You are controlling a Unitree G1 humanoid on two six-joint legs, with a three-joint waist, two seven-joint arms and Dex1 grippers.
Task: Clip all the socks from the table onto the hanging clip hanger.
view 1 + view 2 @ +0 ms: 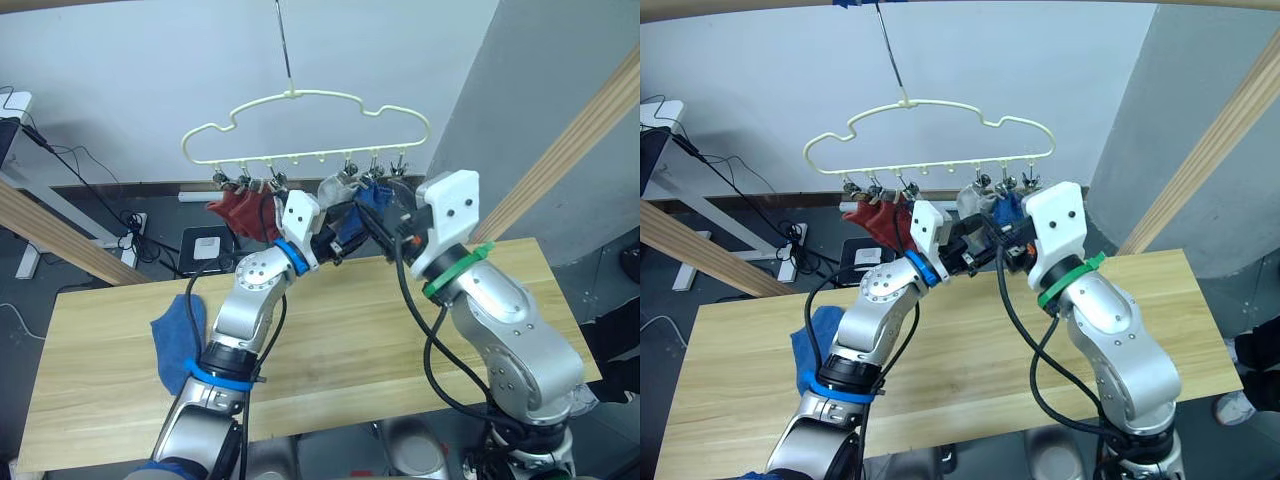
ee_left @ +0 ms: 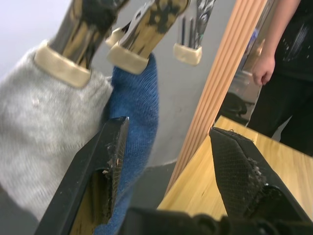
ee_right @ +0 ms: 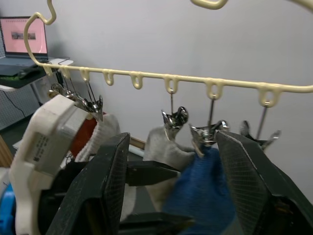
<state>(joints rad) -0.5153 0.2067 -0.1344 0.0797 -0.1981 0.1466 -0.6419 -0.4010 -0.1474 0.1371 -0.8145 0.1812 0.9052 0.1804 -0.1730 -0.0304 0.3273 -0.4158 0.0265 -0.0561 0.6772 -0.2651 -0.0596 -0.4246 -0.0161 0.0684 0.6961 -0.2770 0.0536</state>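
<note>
The pale-yellow clip hanger (image 1: 300,96) hangs above the table's (image 1: 400,330) far edge. A rust red sock (image 1: 236,212), a light grey sock (image 1: 340,186) and a blue sock (image 1: 376,196) hang from its silver clips. Another blue sock (image 1: 178,340) lies on the table at the left. My left gripper (image 2: 168,132) is open just under the clips, one finger (image 2: 110,156) against the hanging blue sock (image 2: 139,107), beside the grey sock (image 2: 44,127). My right gripper (image 3: 172,137) is open, facing the clip row and the blue sock (image 3: 208,188).
Slanted wooden poles stand at the right (image 1: 575,145) and left (image 1: 60,240) of the table. A person (image 2: 286,44) stands beyond the table's end. Cables and a power box (image 1: 205,245) lie on the floor behind. A laptop (image 3: 24,36) sits on a side desk.
</note>
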